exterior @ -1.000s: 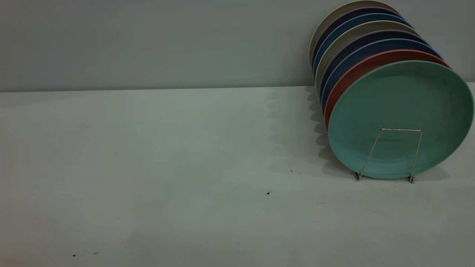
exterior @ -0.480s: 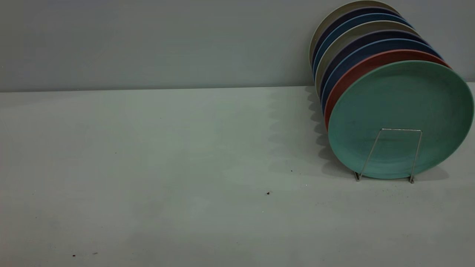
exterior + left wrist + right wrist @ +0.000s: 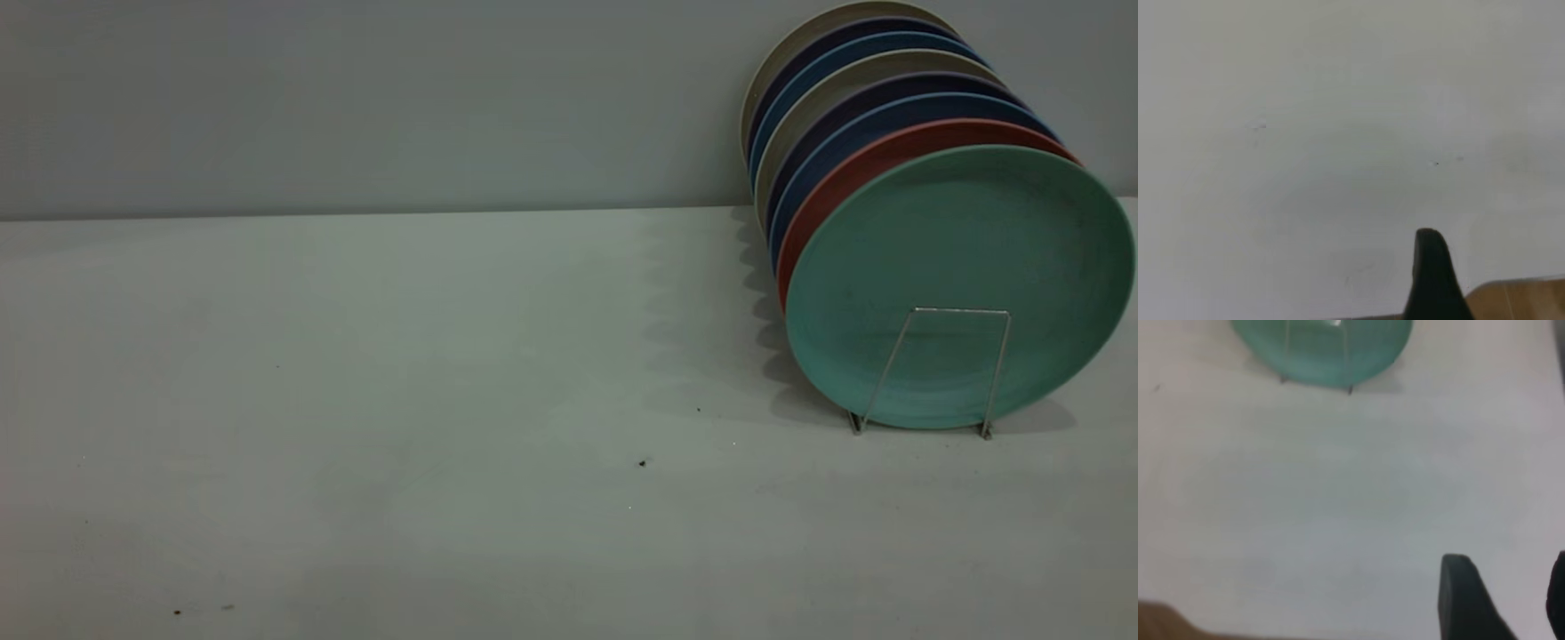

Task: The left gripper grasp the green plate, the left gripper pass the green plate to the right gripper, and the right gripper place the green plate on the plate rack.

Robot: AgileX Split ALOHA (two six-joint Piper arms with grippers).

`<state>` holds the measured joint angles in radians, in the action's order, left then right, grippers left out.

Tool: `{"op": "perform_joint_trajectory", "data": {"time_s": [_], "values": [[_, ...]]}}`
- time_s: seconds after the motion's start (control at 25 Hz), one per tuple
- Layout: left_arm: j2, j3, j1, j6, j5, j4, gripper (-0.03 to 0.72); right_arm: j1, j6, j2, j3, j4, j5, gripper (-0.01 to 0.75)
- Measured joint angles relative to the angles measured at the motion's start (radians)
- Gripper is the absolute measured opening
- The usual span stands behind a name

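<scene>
The green plate (image 3: 960, 231) stands upright as the front plate on the plate rack (image 3: 962, 311), at the table's far right in the exterior view. A silver wire loop crosses its lower face. Neither arm shows in the exterior view. In the right wrist view the green plate (image 3: 1321, 347) and the rack's feet (image 3: 1349, 385) lie far off. The right gripper (image 3: 1508, 563) is open over bare table, holding nothing. In the left wrist view one black jaw of the left gripper (image 3: 1498, 240) stands alone above the table near its wooden edge, with nothing against it.
Behind the green plate stand a salmon-red plate (image 3: 853, 169) and several blue, dark and beige plates (image 3: 827, 80), all leaning in the rack against the grey wall. The white table (image 3: 400, 400) stretches left of the rack. A wooden edge (image 3: 1525, 300) borders the table.
</scene>
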<state>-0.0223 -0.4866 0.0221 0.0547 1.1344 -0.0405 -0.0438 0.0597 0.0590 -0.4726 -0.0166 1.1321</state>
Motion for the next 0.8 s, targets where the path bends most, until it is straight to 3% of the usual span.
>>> {"op": "perform_joint_trajectory", "data": {"time_s": [0.8], "values": [[0.000, 0.000, 0.013, 0.000, 0.000, -0.001, 0.518, 0.007, 0.000, -0.076, 0.000, 0.000, 0.003, 0.315]]}}
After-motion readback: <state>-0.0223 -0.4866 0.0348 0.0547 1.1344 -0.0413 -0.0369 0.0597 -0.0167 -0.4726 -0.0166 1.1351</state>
